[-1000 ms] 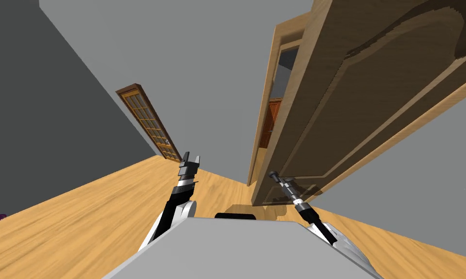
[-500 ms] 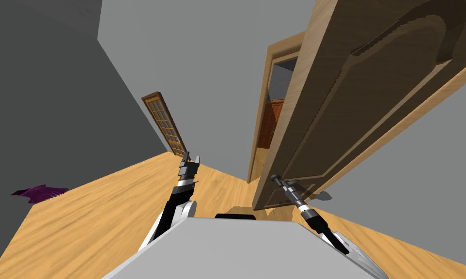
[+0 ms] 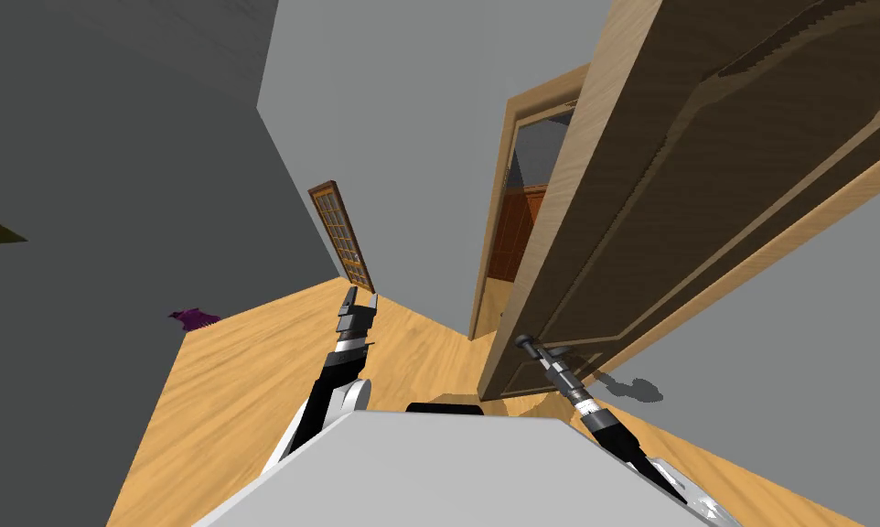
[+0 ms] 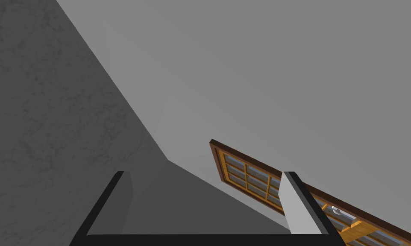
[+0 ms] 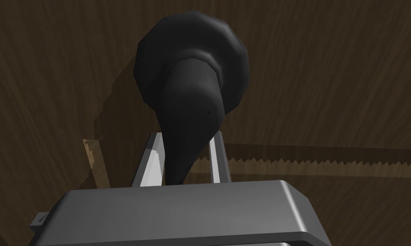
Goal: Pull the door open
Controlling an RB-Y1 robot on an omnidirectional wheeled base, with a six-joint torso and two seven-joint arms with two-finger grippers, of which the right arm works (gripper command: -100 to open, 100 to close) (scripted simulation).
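Well to the left of the door (image 3: pixel 667 183), a small purple object (image 3: pixel 194 317) lies on the wooden floor (image 3: pixel 246 384) beside a dark grey wall (image 3: pixel 109 183); what it is cannot be made out. Nearer the door, the robot's left gripper (image 4: pixel 204 173) is held up off the floor, its two fingers wide apart with nothing between them. It appears to be parked clear of the door's swing. Behind it, on the far wall left of the door, stands a glazed door (image 3: pixel 345 236) in a dark brown surround, which seems to have no part in the job. Just left of the door is its pale wooden frame (image 3: pixel 495 229). The gap between the two shows the door already partly open, with reddish-brown woodwork visible through the opening. The door itself, a panelled brown slab, fills the right of the head view, its pale free edge turned toward the robot. Low on the door's face, the right gripper (image 5: pixel 186 136) is clamped on the shank of the dark handle (image 5: pixel 192 81), one blade pressed to either side. That hold, close to the door's free edge, seems chosen to give the pull its best leverage. The task looks under way rather than finished. A wider swing probably calls for drawing the handle back along an arc, and slipping off the tapering handle is the evident risk.
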